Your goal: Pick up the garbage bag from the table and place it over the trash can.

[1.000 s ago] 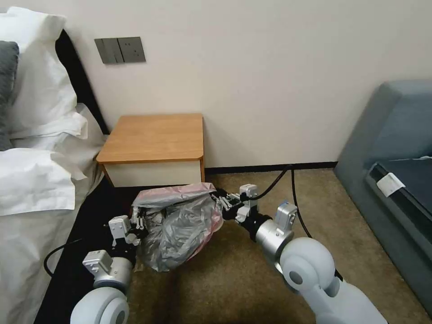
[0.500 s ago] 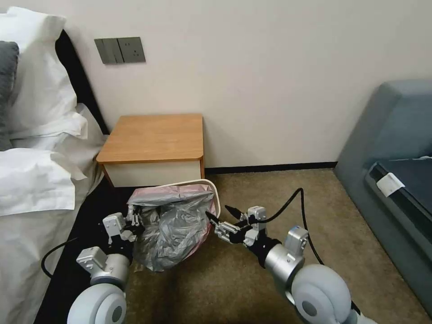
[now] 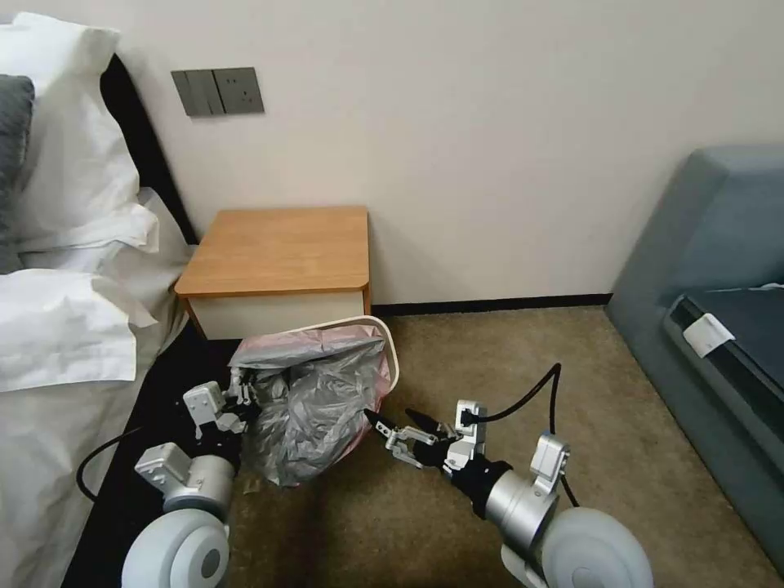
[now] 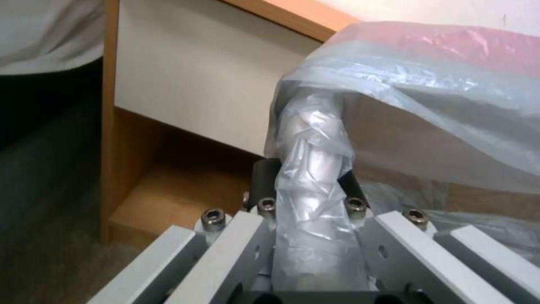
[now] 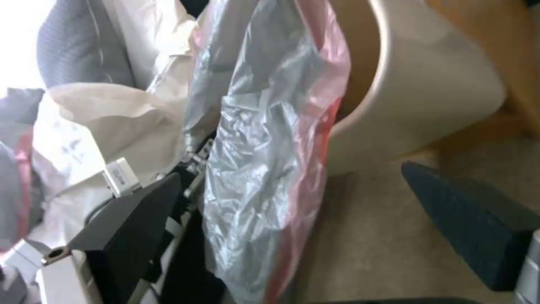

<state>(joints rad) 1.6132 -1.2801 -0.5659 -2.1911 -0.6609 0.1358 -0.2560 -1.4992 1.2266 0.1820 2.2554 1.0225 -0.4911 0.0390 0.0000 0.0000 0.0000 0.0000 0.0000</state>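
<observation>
Now I have the bed [image 3: 57, 343] on the far side of the nightstand from the sofa [image 3: 719, 310], and the nightstand [image 3: 282, 249] itself against the wall, its surface bare. Just in front of the nightstand, on the carpet, stands the can [image 3: 395, 359]; from the right wrist its cream wall [image 5: 416, 105] shows beside the plastic. The bag [image 3: 314, 400] is draped over the can's near side, pink rim uppermost, grey crinkled body hanging toward the floor, while the can's far rim and right corner show bare. My left gripper [image 3: 242, 396] sits on the bed side of the can, low, fingers clamped on a twisted bunch of the bag [image 4: 312, 177], which runs straight up between them in the left wrist view. My right gripper [image 3: 400, 425] hangs on the sofa side of the can, just off the bag, fingers [image 5: 472, 211] spread apart with nothing in them.
</observation>
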